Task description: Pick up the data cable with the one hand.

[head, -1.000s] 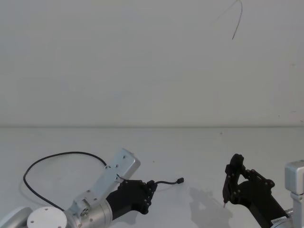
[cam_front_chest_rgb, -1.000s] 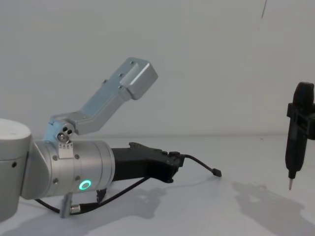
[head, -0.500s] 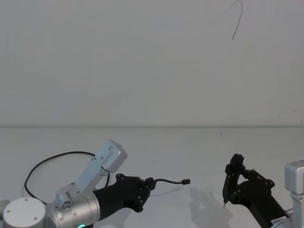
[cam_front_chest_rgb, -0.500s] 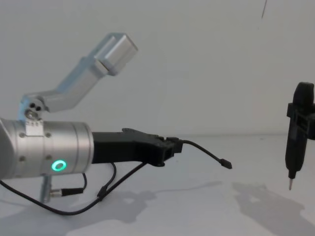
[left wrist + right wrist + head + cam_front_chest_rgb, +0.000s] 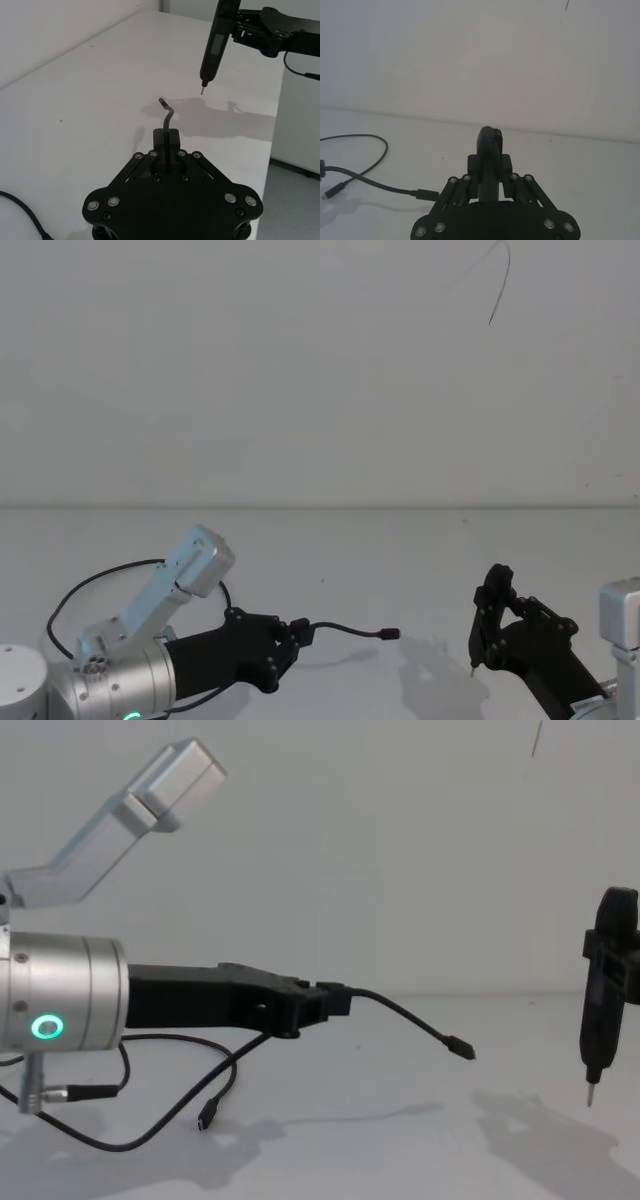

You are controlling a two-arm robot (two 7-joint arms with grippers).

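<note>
The data cable (image 5: 400, 1015), a thin black cord, is pinched in my left gripper (image 5: 335, 1000), which is shut on it above the table. One plug (image 5: 460, 1047) sticks out ahead of the jaws in the air; the other plug (image 5: 205, 1120) lies on the table below the arm. In the head view the left gripper (image 5: 297, 632) is at lower left, with the data cable (image 5: 350, 629) running right from it. In the left wrist view the data cable (image 5: 170, 117) rises from the left gripper (image 5: 166, 136).
My right gripper (image 5: 505, 635) stays at lower right, shut on a black tool (image 5: 603, 990) with a pointed metal tip, also seen as the black tool (image 5: 215, 45). A second black cord with a silver cylindrical plug (image 5: 70, 1093) hangs under the left arm. The white table (image 5: 420, 550) ends at a white wall.
My left arm has risen and drawn back to the left with the cable in it. The cable's trailing plug still lies on the table. The right arm has not moved.
</note>
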